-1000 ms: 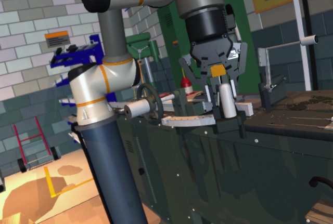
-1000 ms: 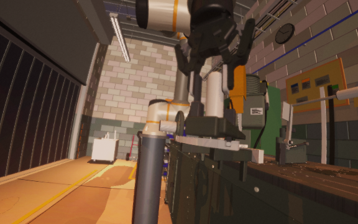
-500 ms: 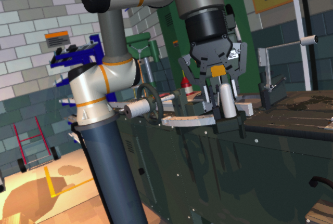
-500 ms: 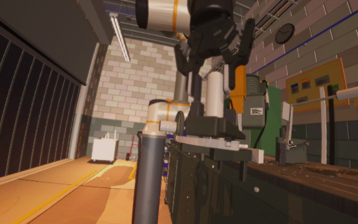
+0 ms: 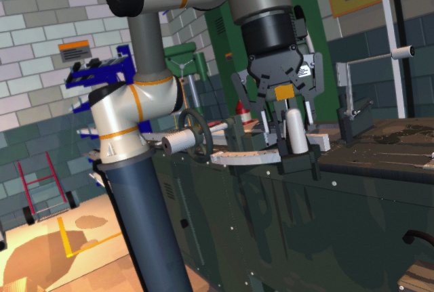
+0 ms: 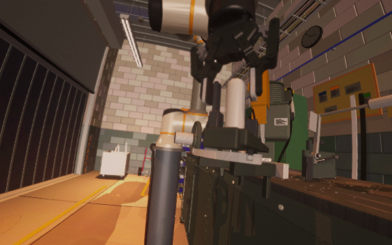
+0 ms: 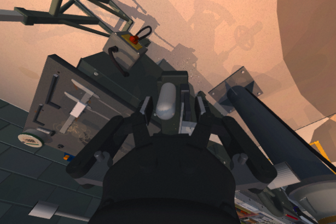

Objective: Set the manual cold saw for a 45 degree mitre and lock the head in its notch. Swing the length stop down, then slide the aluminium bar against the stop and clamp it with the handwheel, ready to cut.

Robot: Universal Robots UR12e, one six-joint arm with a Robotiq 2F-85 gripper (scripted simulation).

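The saw's upright white mitre handle stands at the front of the turntable, with a dark latch lever beside it and the pale graduated mitre scale below. My gripper hangs over the handle, its fingers on either side of it, open and holding nothing. The handwheel with its knurled grip sits to the left. The length stop stands raised on the right, its rod ending in a white knob. The aluminium bar lies behind the handle.
Behind the saw stand a green cabinet, a green drill press and a brick wall. The arm's own pedestal rises close to the bench's left end. The dark bench top stretches right, strewn with swarf.
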